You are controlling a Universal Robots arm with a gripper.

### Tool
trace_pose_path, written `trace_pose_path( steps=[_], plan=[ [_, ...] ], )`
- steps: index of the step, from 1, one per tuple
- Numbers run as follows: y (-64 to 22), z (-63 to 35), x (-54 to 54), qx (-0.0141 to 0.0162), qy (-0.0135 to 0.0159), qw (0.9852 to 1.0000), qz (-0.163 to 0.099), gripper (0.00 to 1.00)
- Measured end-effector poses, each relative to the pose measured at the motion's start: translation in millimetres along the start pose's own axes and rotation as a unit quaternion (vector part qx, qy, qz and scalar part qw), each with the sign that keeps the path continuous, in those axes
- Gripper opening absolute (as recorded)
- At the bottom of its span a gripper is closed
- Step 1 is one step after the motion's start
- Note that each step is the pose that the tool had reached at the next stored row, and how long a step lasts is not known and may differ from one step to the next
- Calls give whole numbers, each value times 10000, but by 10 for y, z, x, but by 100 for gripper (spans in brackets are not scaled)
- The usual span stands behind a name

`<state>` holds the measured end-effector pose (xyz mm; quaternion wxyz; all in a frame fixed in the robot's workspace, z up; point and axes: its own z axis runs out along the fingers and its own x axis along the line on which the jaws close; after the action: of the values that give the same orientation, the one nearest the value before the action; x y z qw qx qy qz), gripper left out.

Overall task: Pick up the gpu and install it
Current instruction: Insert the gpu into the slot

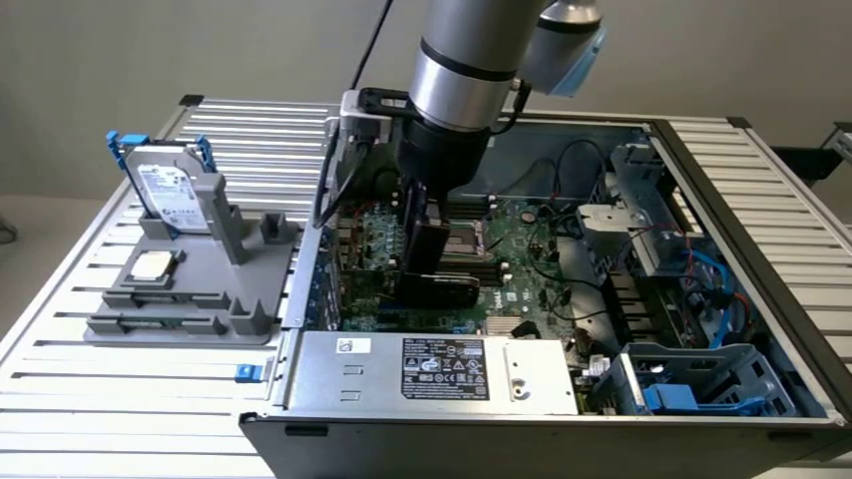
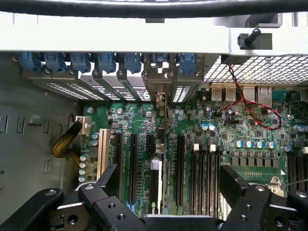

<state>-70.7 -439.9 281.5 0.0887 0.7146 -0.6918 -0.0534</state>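
From the exterior view, the robot arm [image 1: 460, 60] reaches down into an open computer case [image 1: 560, 399] lying on a slatted metal counter [image 1: 120, 399], its tool [image 1: 429, 261] lowered over the green motherboard [image 1: 533, 249]. A thin black card, the gpu [image 1: 437, 284], stands on edge on the board directly beneath the tool, near the case's rear wall. A silver power supply [image 1: 426, 371] with a black label fills the near edge of the case, and a blue drive cage [image 1: 699, 384] sits toward the exterior view's right. Outside the case, at the exterior view's left, a grey fixture [image 1: 187, 289] holds a silver hard drive [image 1: 174, 195] upright in a blue-handled frame, with a small square processor chip [image 1: 151, 265] lying flat just in front of it.

From the wrist view, the tool [image 2: 166, 185] hangs above the motherboard [image 2: 240, 130] with its two black fingers [image 2: 108, 178] spread wide, one on either side of the card and apart from it. The gpu [image 2: 160, 144] is seen edge-on as a narrow strip running along an expansion slot, its silver end bracket [image 2: 160, 86] set against the row of rear slot covers, beside the blue retaining clips [image 2: 106, 61]. Black memory slots [image 2: 204, 173] lie just beside it, and a red wire [image 2: 250, 103] loops over the board near the rear ports
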Motion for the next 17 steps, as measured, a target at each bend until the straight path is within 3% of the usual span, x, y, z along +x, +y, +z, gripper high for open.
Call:
trace_pose_path(
  steps=[7, 17],
  plan=[
    [-38, -4, 1, 6, 23, 9999, -115, 93],
    [-77, 40, -17, 6, 26, 9999, -126, 93]
  ],
)
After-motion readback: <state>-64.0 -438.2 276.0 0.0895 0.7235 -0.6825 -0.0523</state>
